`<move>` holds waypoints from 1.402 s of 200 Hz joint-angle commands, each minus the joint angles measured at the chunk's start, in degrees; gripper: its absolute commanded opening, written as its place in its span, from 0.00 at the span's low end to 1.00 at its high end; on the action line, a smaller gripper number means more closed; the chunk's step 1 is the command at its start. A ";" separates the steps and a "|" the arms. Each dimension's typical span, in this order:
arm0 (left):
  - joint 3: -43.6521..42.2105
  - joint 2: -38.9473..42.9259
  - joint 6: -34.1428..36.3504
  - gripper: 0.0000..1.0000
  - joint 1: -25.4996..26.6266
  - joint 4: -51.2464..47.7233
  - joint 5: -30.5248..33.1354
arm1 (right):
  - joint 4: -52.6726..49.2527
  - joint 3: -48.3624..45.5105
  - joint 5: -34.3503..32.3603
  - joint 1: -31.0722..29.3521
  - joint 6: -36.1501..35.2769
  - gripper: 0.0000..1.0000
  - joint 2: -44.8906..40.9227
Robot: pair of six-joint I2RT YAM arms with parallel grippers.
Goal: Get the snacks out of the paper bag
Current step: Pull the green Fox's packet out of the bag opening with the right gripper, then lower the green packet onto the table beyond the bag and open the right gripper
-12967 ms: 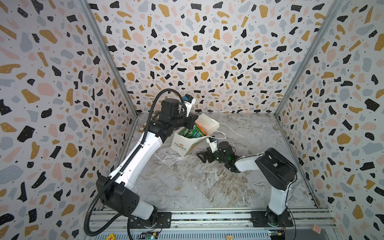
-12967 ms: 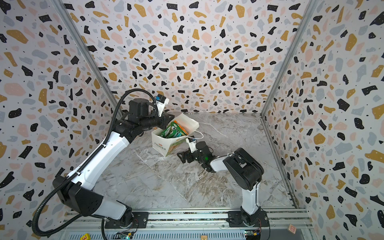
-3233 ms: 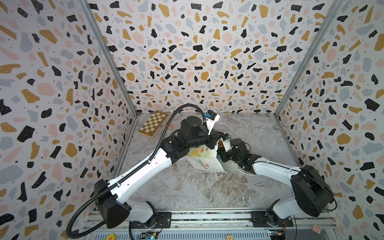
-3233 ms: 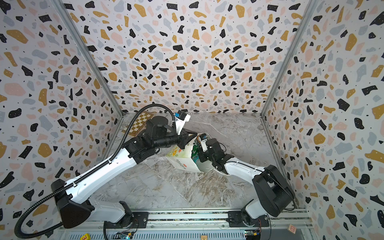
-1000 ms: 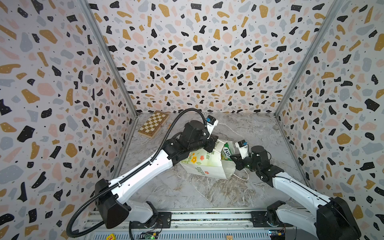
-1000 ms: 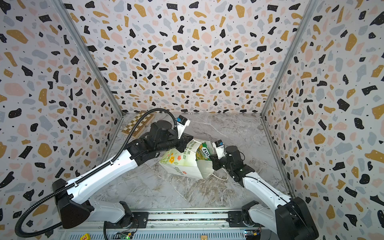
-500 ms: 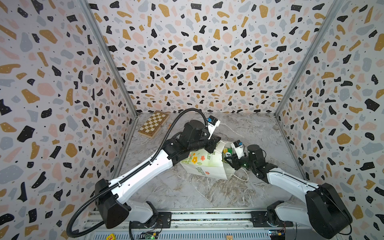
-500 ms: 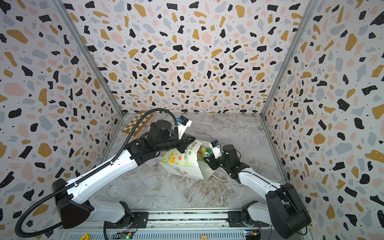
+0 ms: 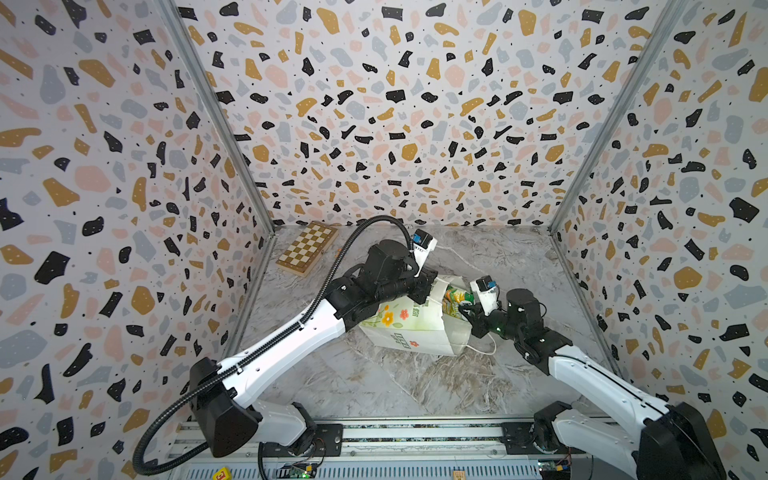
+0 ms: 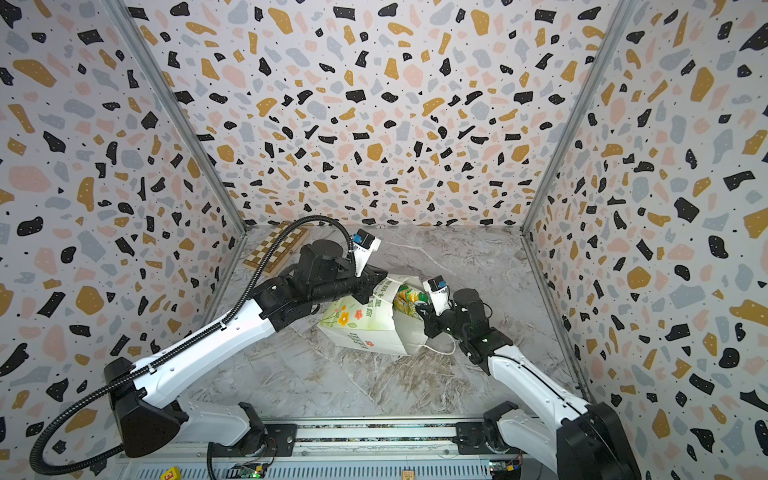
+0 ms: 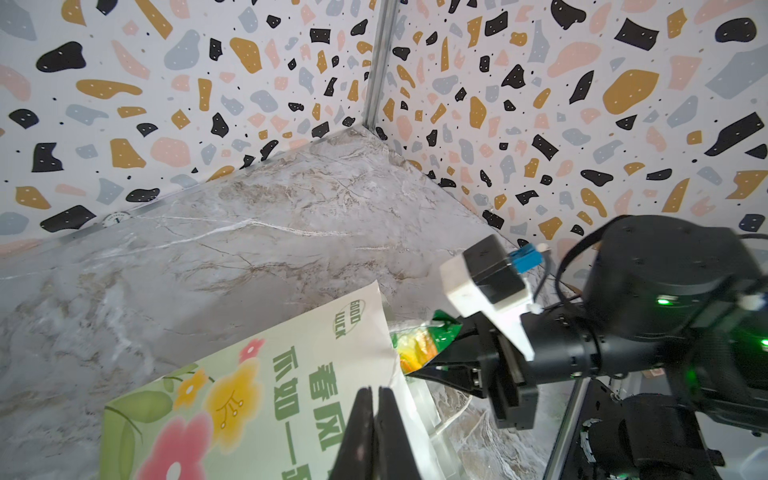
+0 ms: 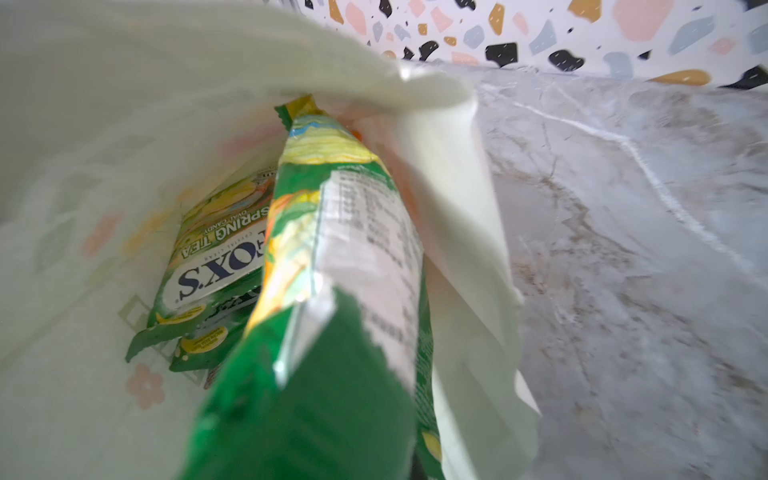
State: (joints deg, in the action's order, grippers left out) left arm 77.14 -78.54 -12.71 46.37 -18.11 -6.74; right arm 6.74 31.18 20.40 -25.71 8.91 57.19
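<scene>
The white paper bag [image 9: 409,326] [image 10: 357,330] lies on its side on the marble table, flowered side up and mouth to the right. My left gripper [image 9: 428,286] [image 11: 376,399] is shut on its upper rim. My right gripper [image 9: 463,309] [image 10: 419,311] is at the mouth, shut on the end of a green-yellow snack packet [image 9: 455,297] [image 11: 419,345] [image 12: 332,291]. Two more green FOX'S snacks [image 12: 212,266] lie deeper inside the bag [image 12: 83,208]. In the right wrist view the held packet hides my own fingers.
A wooden chessboard [image 9: 307,247] [image 10: 276,249] lies at the back left corner. The bag's white cord handle [image 9: 484,349] trails on the table by my right wrist. Patterned walls close in three sides, and a metal rail [image 9: 415,434] runs along the front.
My right gripper moved in to the bag's mouth and shut on the green packet. The left arm and the bag have moved to the right.
</scene>
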 commanded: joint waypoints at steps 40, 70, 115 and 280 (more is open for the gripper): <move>0.31 -0.10 1.20 0.00 0.12 0.00 3.49 | -8.93 5.87 -15.79 0.47 0.80 0.00 -13.01; 0.20 -0.03 1.33 0.00 0.12 0.07 3.75 | -10.76 6.79 -24.81 0.77 1.67 0.00 -16.21; 0.49 -0.17 1.49 0.00 0.08 -0.03 3.50 | -11.11 6.97 -30.83 3.23 3.59 0.00 -16.17; -0.33 1.01 2.53 0.00 0.12 0.40 0.33 | 6.69 26.15 12.01 26.75 8.11 0.00 38.34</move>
State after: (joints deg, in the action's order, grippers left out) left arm 77.14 -78.56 -11.29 46.35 -19.27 -5.54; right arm 9.43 52.80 28.34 -0.12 16.25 92.40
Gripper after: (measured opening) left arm 0.047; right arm 0.048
